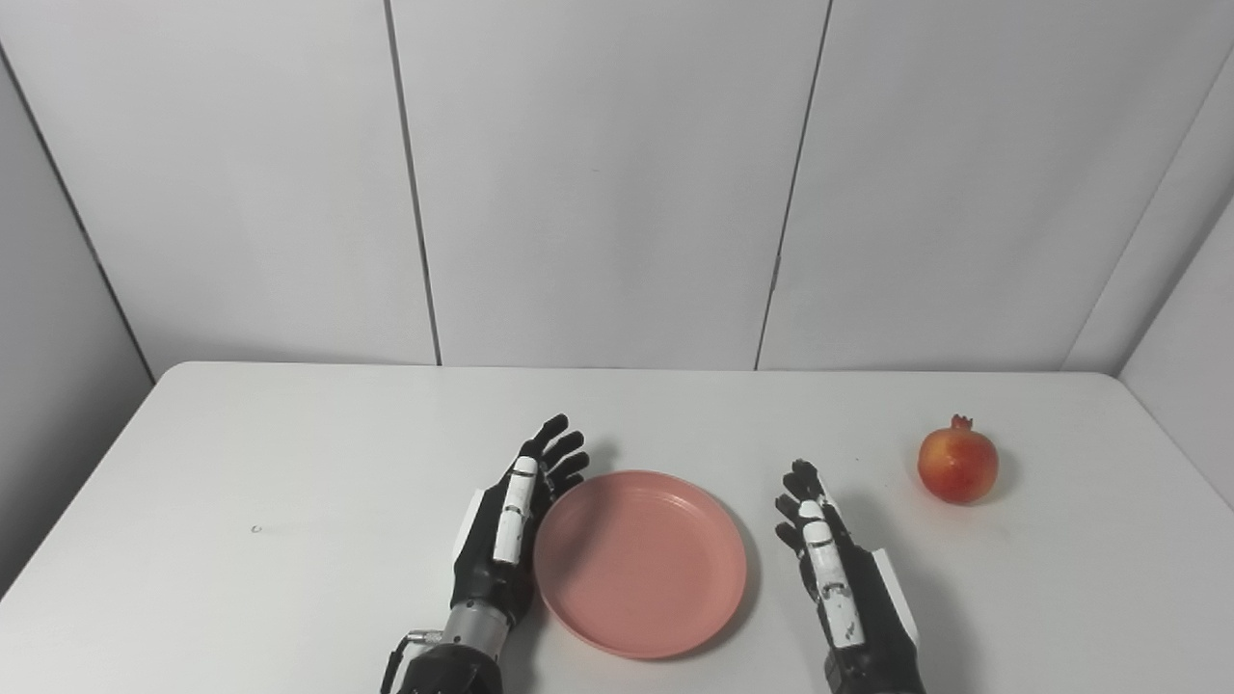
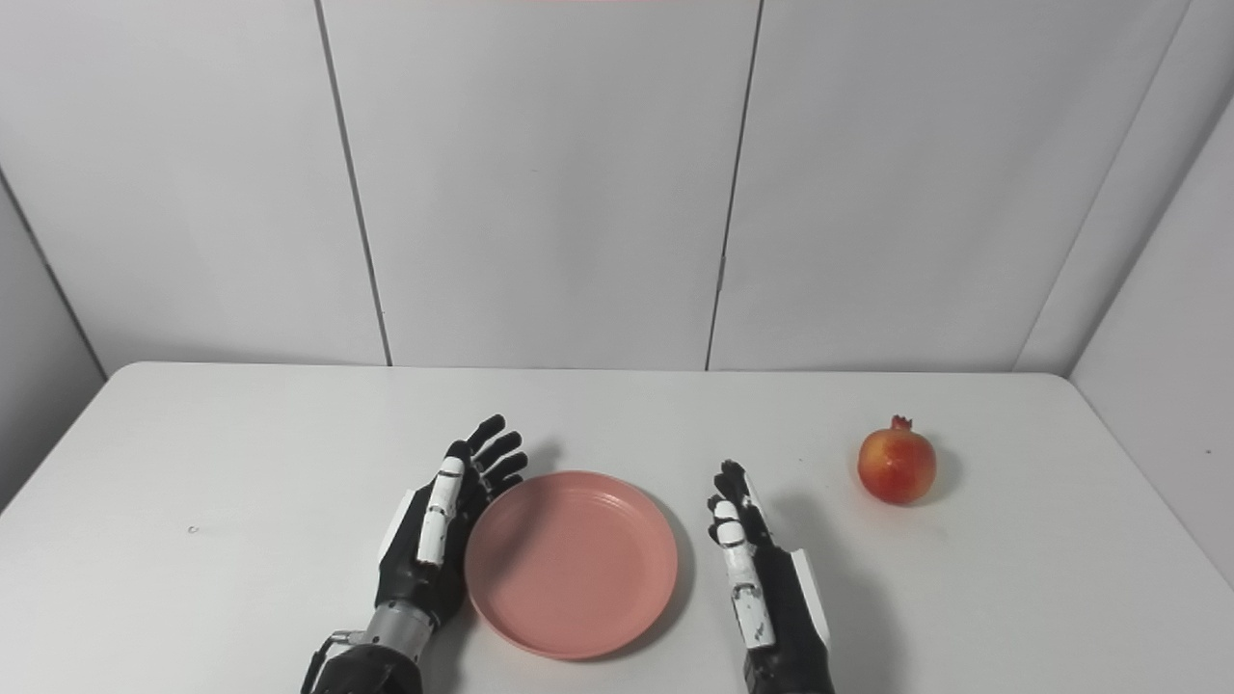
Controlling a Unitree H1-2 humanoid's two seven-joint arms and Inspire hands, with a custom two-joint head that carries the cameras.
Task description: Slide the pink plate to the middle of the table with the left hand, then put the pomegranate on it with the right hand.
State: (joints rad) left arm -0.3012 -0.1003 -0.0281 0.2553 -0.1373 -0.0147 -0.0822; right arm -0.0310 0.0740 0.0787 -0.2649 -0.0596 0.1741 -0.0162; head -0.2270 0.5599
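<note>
The pink plate (image 1: 640,563) lies flat on the white desk (image 1: 289,482), near the desk's front edge and roughly central between its sides. The plate carries nothing. The left hand (image 1: 511,525) stands edge-on against the plate's left rim, fingers extended and spread, holding nothing; contact with the rim appears likely but cannot be confirmed. The right hand (image 1: 834,569) stands edge-on to the right of the plate, apart from its rim, fingers extended and apart, holding nothing. The pomegranate (image 1: 957,465) sits upright on the desk, crown upward, to the right of the right hand and farther back, well apart from the plate. Grey wall panels (image 1: 598,183) stand behind the desk.
</note>
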